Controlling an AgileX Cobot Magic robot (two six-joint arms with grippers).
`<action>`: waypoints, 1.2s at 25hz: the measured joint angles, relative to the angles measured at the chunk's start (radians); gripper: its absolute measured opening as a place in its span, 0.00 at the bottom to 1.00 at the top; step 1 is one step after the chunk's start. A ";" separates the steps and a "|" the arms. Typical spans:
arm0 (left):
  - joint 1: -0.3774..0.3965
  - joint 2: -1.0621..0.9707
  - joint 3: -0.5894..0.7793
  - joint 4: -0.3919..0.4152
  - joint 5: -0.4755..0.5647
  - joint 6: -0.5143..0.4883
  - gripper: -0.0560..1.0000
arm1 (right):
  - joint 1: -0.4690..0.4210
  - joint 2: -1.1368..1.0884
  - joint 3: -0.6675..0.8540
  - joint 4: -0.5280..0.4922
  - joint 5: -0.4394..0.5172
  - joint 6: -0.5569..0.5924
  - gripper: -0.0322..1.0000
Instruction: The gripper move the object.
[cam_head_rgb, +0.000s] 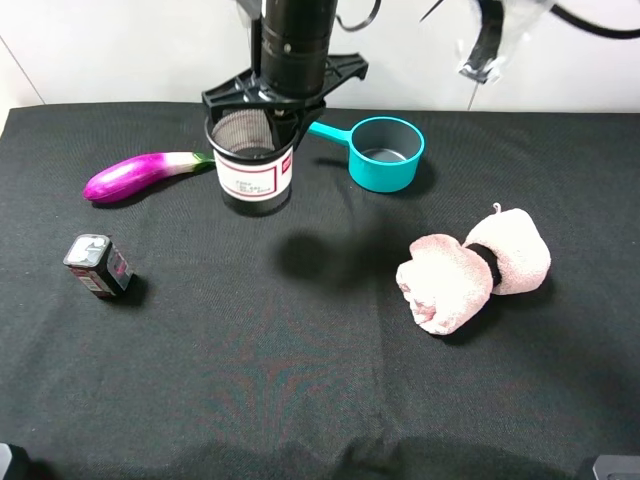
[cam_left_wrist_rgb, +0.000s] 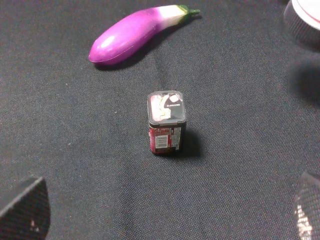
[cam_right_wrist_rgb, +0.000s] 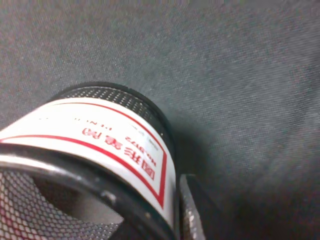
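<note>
My right gripper (cam_head_rgb: 292, 118) hangs straight down from its dark wrist column near the far edge of the surface, left of the middle. Its jaws are clamped on the wall of the pen cup (cam_head_rgb: 253, 165), one finger (cam_right_wrist_rgb: 192, 217) outside it. My left gripper (cam_left_wrist_rgb: 165, 220) looks down at the surface, fingers (cam_left_wrist_rgb: 25, 210) spread wide.

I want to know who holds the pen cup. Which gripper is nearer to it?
Right. The right gripper pinches the rim of the pen cup with its fingers; the left gripper hangs apart, well away from the small box.
</note>
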 joint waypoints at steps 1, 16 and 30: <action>0.000 0.000 0.000 0.000 0.000 0.000 0.96 | 0.000 -0.007 0.000 -0.013 0.000 0.000 0.06; 0.000 0.000 0.000 0.000 0.000 0.000 0.96 | -0.128 -0.089 0.000 -0.060 0.002 -0.005 0.06; 0.000 0.000 0.000 0.000 0.000 0.000 0.96 | -0.356 -0.091 0.000 -0.061 0.002 -0.061 0.06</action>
